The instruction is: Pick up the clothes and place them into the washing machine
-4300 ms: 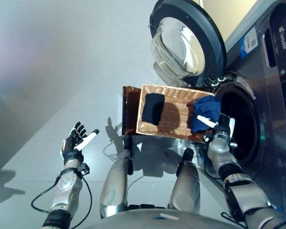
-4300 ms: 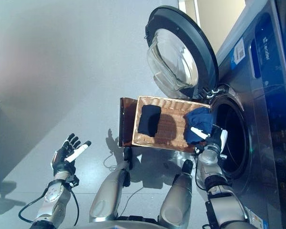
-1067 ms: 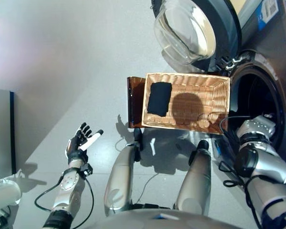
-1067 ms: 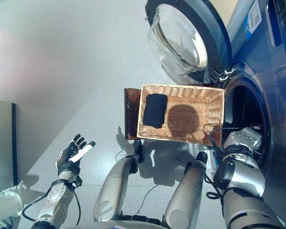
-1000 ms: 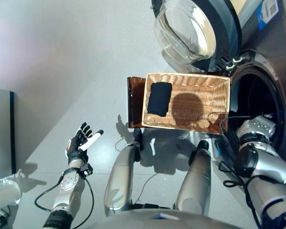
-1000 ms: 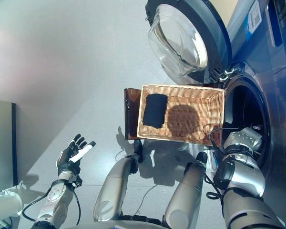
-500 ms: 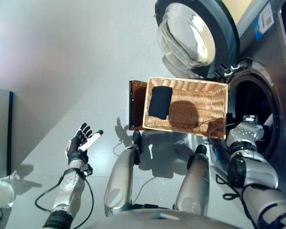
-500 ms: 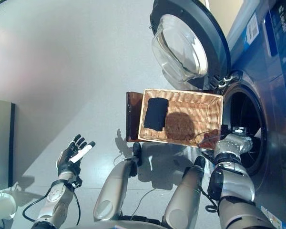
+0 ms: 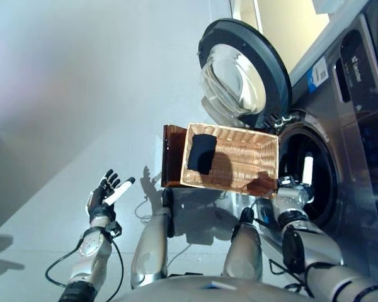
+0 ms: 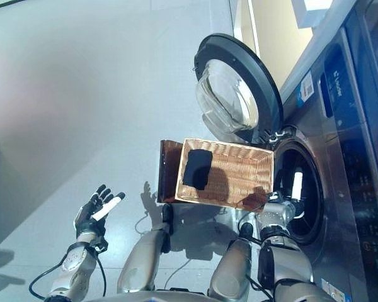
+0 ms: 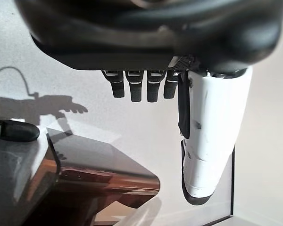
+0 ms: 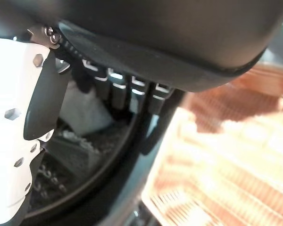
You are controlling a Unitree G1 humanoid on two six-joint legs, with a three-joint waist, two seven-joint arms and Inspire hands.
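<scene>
Now the right hand hovers at the washing machine drum mouth, fingers seemingly released and empty. One black garment lies in the wicker basket; left hand spread open.

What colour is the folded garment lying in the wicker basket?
The folded garment in the woven wicker basket looks black; the left eye view shows it best.

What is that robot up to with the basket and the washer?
It is loading laundry. Its right hand is at the mouth of the washing machine, empty, with fingers relaxed. The door stands open. One dark piece of clothing lies in the wicker basket in front of the machine, not yet picked up. The left hand is held open off to the side, holding nothing.
</scene>
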